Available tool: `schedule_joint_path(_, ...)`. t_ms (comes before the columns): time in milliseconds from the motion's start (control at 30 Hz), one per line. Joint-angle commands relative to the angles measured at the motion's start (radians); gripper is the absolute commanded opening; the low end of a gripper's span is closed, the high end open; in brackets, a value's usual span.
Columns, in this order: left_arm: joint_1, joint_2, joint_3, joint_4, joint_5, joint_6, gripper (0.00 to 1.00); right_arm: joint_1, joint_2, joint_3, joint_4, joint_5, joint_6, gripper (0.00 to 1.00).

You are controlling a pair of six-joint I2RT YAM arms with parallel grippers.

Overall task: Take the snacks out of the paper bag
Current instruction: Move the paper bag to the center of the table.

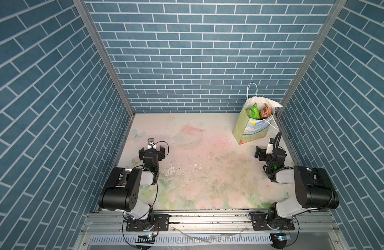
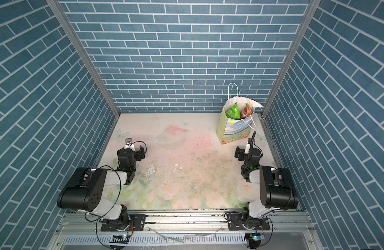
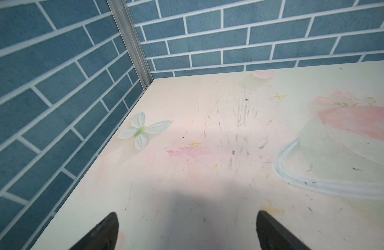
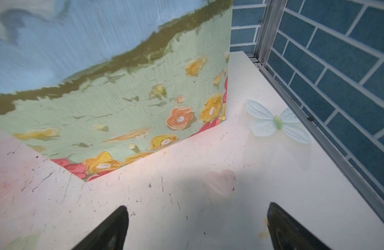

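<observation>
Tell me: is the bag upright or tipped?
Upright: the bag stands on its base, mouth up, snacks showing inside.

Floral-print table (image 1: 197, 173) — scuffed, white flakes (image 1: 195, 165) mid-surface; blue brick walls (image 1: 186, 54) around.

A table (image 1: 197, 151) fills the floor of a booth, with a back wall (image 1: 197, 54) behind it and a right wall (image 1: 349, 108) beside it. A bag (image 1: 250, 129) stands upright on the table in the far right corner, close to both walls. Several snacks (image 1: 259, 111) sit inside the bag, reaching up to its open mouth. The left gripper (image 1: 152, 149) hangs over the table's left side, well apart from the bag. The right gripper (image 1: 270, 151) hangs just in front of the bag, near it but not touching. Both arms rise from a rail (image 1: 208, 218) along the near edge.
</observation>
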Motion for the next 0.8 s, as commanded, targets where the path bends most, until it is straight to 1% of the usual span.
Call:
schedule_joint_path(0,0.003,-0.004,0.016,-0.008,0.005,-0.004,1.00,0.000,0.007,0.021,-0.003,-0.023,-0.039,0.99)
schedule_joint_path(600,0.003,-0.005,0.016,-0.008,0.005,-0.003,0.99,-0.001,0.011,0.031,-0.018,0.005,-0.023,0.99)
schedule_joint_path(700,0.003,-0.005,0.021,-0.018,0.061,0.021,1.00,-0.001,0.011,0.031,-0.019,0.005,-0.024,0.99)
schedule_joint_path(767,0.003,-0.005,0.022,-0.016,0.063,0.024,0.99,-0.001,0.010,0.031,-0.018,0.005,-0.023,0.99)
